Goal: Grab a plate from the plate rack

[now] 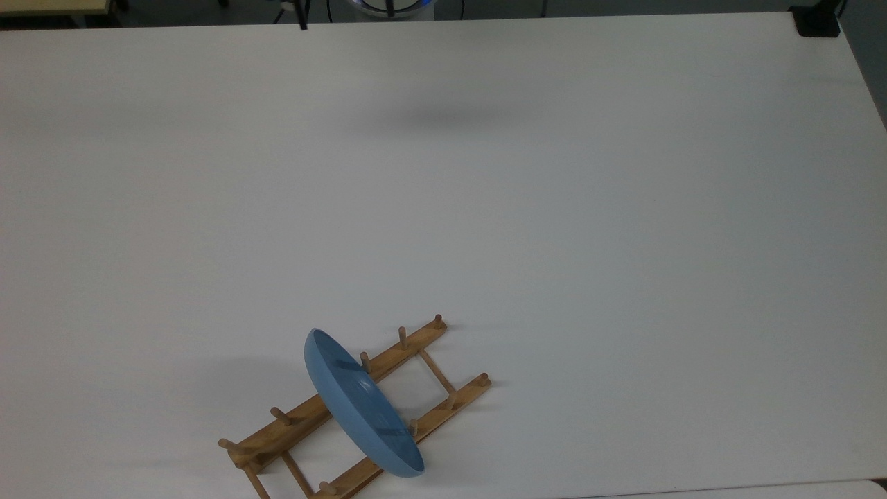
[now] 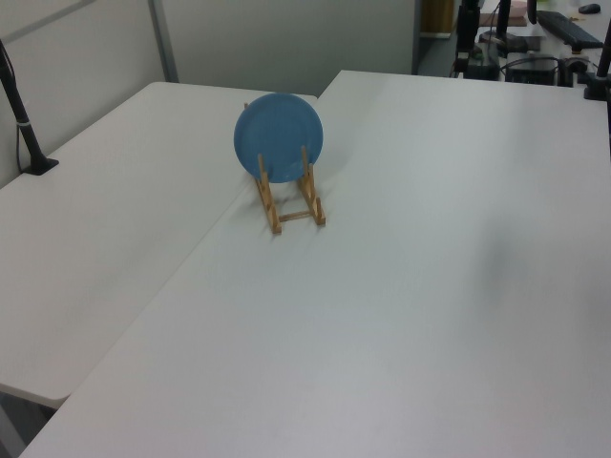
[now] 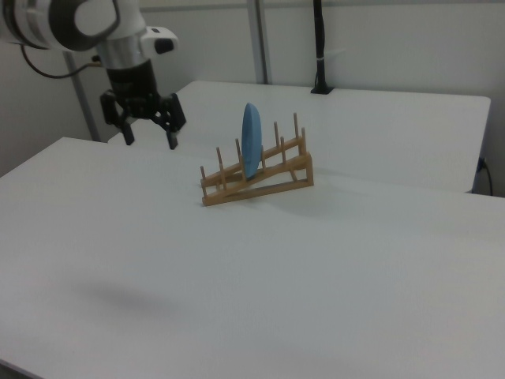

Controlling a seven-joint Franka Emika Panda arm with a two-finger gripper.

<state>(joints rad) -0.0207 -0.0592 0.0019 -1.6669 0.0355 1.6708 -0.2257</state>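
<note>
The blue plate [image 1: 360, 405] stands on edge between the pegs of the wooden plate rack [image 1: 409, 343], near the bottom edge of the top view. In the left view the plate [image 2: 279, 136] faces the camera, with the plate rack [image 2: 296, 217] below it. In the right view the plate [image 3: 251, 140] appears edge-on in the plate rack [image 3: 260, 188]. My gripper [image 3: 148, 136] hangs open above the table, well off to the right view's left of the rack, with nothing between its fingers.
The rack sits on a wide white table [image 1: 554, 208], which butts against a second white table [image 2: 95, 219]. A black pole [image 3: 318, 47] is clamped at the far table's edge. A black block [image 1: 818, 21] sits at the top view's upper right corner.
</note>
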